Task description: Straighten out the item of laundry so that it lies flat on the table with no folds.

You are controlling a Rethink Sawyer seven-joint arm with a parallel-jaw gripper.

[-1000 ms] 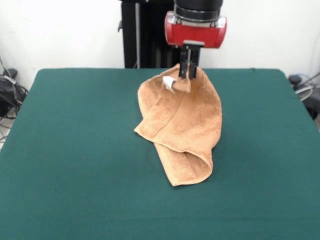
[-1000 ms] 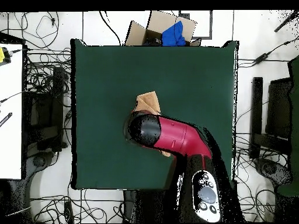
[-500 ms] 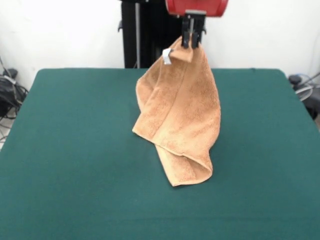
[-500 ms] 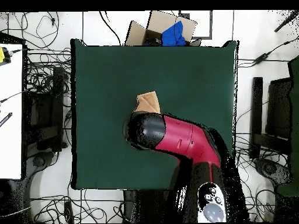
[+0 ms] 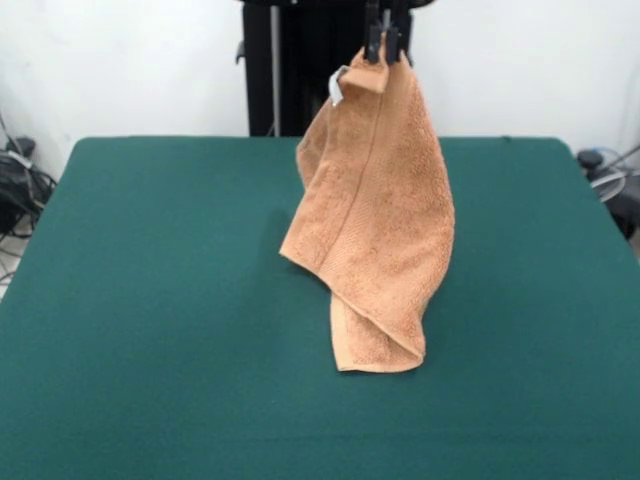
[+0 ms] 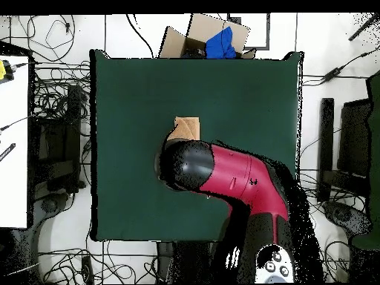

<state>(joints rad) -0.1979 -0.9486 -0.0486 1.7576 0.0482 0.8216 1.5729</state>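
Orange-tan terry is hanging in a long drape from the top of the front view: the hand towel [image 5: 373,200] is dangling by one corner, with its small white tag [image 5: 337,88] sticking out just beside the grip. The hand [image 5: 386,45] is showing only as dark fingertips at the upper edge, pinching that top corner between them. Below, the towel is folding over on itself, its lower end resting in a doubled flap on the green tabletop [image 5: 150,300] near the middle. Bare felt is lying open on every side of the flap, widest toward the left and right edges. In the overhead view the red and black arm [image 6: 230,174] is covering most of the towel [image 6: 185,126], leaving a small tan patch showing, well apart from every edge of the tabletop [image 6: 126,96].
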